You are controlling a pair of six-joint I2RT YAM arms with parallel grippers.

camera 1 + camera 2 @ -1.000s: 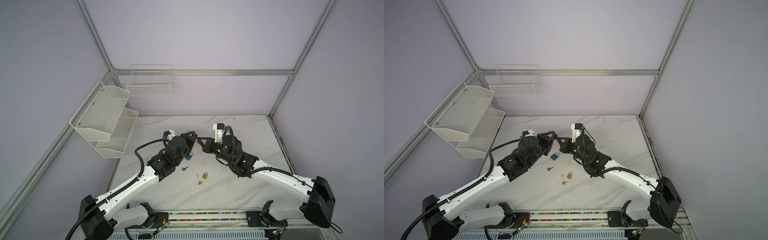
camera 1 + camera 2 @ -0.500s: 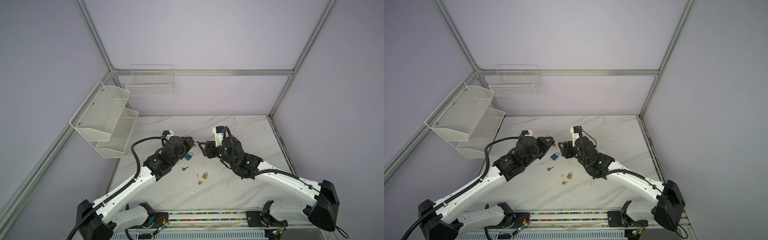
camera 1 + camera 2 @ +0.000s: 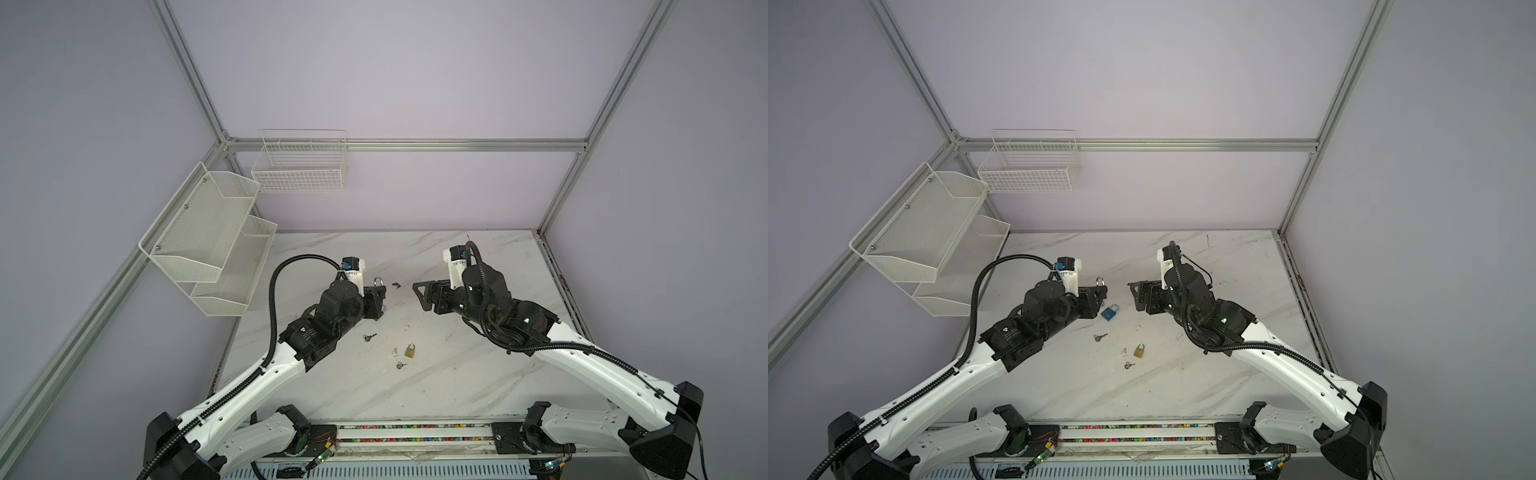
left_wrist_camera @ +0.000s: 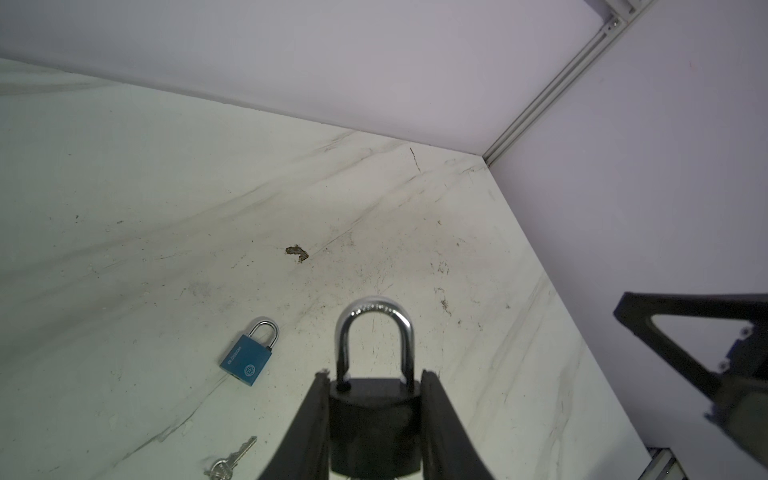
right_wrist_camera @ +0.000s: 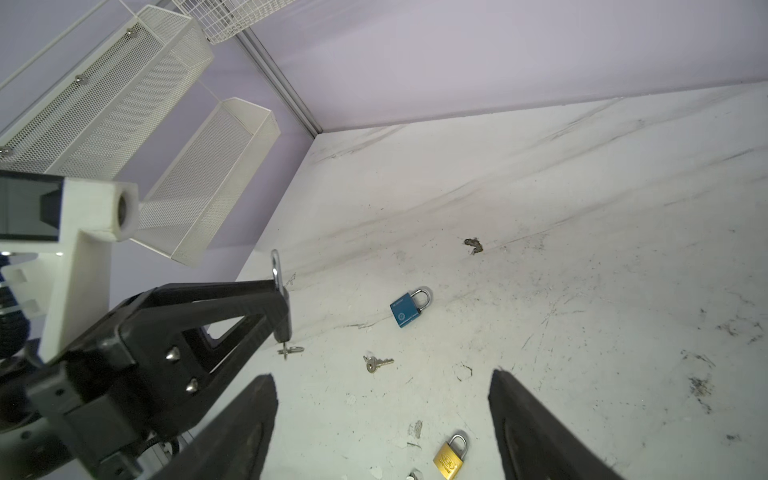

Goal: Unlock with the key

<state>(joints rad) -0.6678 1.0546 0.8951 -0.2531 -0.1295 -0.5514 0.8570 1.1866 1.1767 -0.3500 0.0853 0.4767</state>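
a: what's closest on the desk?
b: a small key, with a brass padlock just beyond it, both lying flat. further on there's a loose key, then a blue padlock. no claw touches any of those.
a: and the lock that matters?
b: the black padlock is up off the desk, pinched across its body by the left claw. its loop points up, clear of the claw. i can't tell whether the loop has popped.
a: where's its key?
b: in the right wrist view an inserted key seems to poke out under the lock, head toward the desk. so its long axis runs in line with the lock, loop to keyhole.
a: the right claw?
b: spread wide and holding nothing. in both top views it faces the left claw across a gap. from there the key lies toward the left arm, low under the left claw's tip.
a: which arm turns it?
b: the right, i'd say, since it's the free one. it would need to pinch the head and twist about that axis. beyond all this there's only a dark smudge.
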